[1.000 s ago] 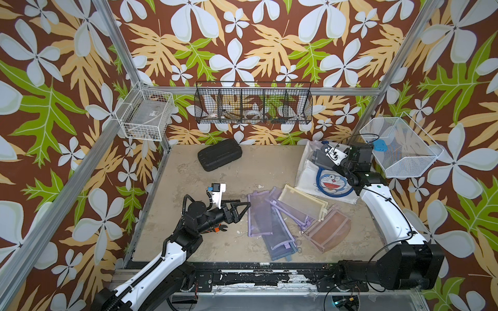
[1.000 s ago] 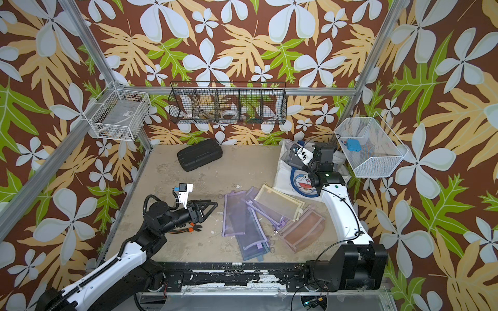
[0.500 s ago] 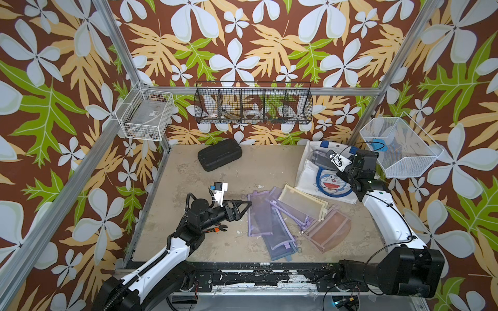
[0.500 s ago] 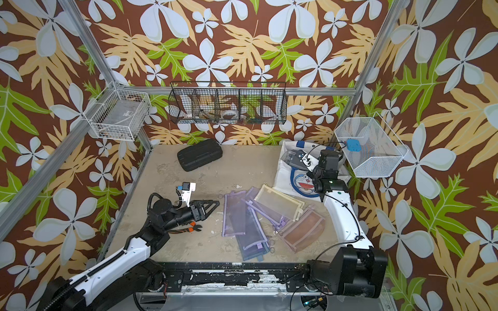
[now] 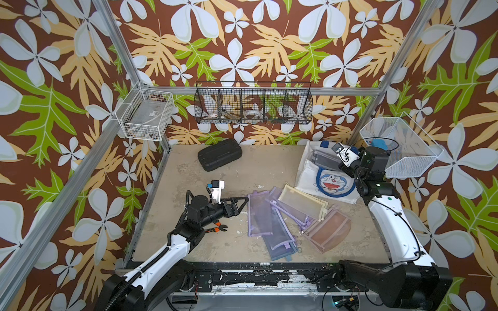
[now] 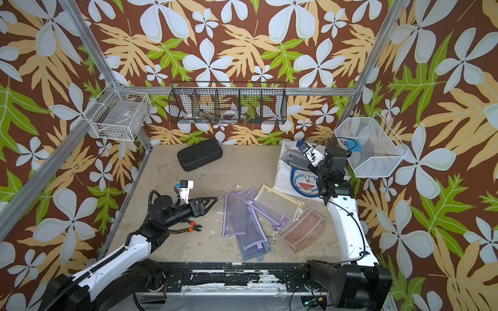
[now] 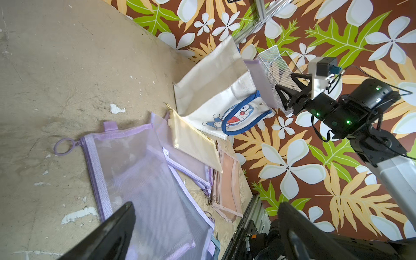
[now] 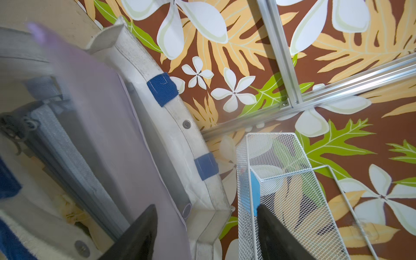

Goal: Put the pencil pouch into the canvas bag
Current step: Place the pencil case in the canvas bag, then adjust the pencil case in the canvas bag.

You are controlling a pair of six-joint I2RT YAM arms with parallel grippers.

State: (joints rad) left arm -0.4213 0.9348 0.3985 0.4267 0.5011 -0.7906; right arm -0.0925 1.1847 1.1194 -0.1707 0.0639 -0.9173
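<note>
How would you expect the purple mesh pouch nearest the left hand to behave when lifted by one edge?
The purple mesh pouch would probably flop and droop: it is thin, see-through mesh lying flat. It is likely light, since it looks empty. Pushed, it may drag the second purple pouch that it overlaps.

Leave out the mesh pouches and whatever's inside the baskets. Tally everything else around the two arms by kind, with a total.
White wire baskets: 2
Black wire basket: 1
Black case: 1
Canvas bag: 1
Pliers: 1
Total: 6
</note>
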